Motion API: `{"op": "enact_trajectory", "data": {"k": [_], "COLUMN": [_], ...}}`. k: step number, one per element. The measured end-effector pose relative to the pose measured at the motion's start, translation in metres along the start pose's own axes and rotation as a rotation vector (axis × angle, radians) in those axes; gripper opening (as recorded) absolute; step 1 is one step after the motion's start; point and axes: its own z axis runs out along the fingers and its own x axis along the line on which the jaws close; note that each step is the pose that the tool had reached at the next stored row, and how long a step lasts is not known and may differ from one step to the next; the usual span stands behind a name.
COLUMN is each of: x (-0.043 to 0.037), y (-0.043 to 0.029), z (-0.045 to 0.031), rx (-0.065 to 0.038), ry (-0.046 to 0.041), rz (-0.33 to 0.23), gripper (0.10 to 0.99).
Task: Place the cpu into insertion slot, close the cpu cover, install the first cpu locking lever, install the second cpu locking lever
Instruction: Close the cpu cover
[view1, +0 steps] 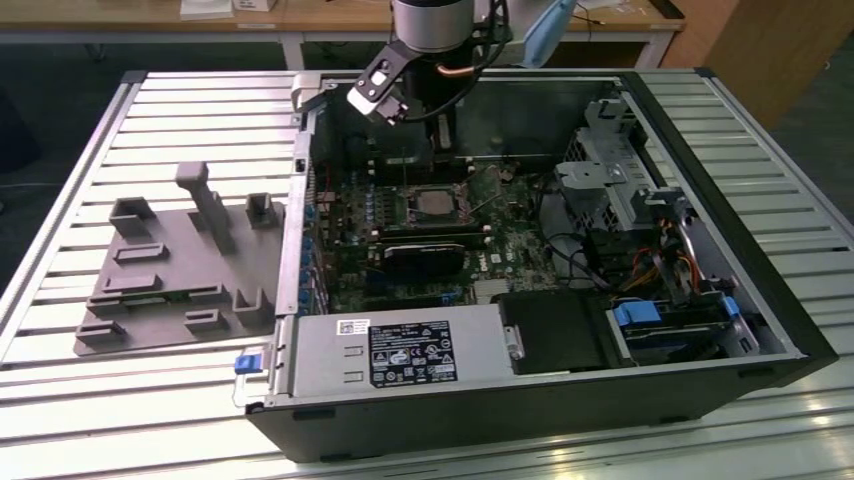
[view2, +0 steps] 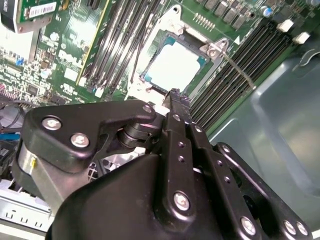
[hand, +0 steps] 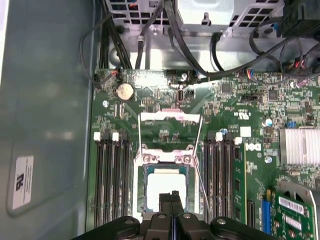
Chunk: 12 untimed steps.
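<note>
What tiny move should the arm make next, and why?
Probably nudge the cpu cover down: the cpu already lies in the insertion slot, the cover looks tilted open, and the shut tool hovers empty above the cpu.

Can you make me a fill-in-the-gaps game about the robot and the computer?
1. The board around the chip is coloured ____.
2. The gripper, aimed at the chip, has its two fingers ____, not open.
3. The plastic rack on the table beside the computer case is coloured ____.
Missing words: green; shut; grey.
</note>
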Motion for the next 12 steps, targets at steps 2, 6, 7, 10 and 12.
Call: {"op": "enact_trajectory", "data": {"k": [2, 6, 7, 10, 12], "x": [0.0, 0.0001, 0.0001, 0.0002, 0.0002], "y": [0.0033, 0.01, 0.0126, 0.0195, 0.0232], "z": [0.0004, 0.0011, 0.0015, 0.0022, 0.0027], "rx": [0.0, 0.0, 0.0, 0.001, 0.001], "ry": [0.0, -0.0001, 0.0, 0.0, 0.0], "rz": [0.0, 0.0, 0.0, 0.0, 0.0], "gripper": [0.102, 0.102, 0.102, 0.102, 0.102]}}
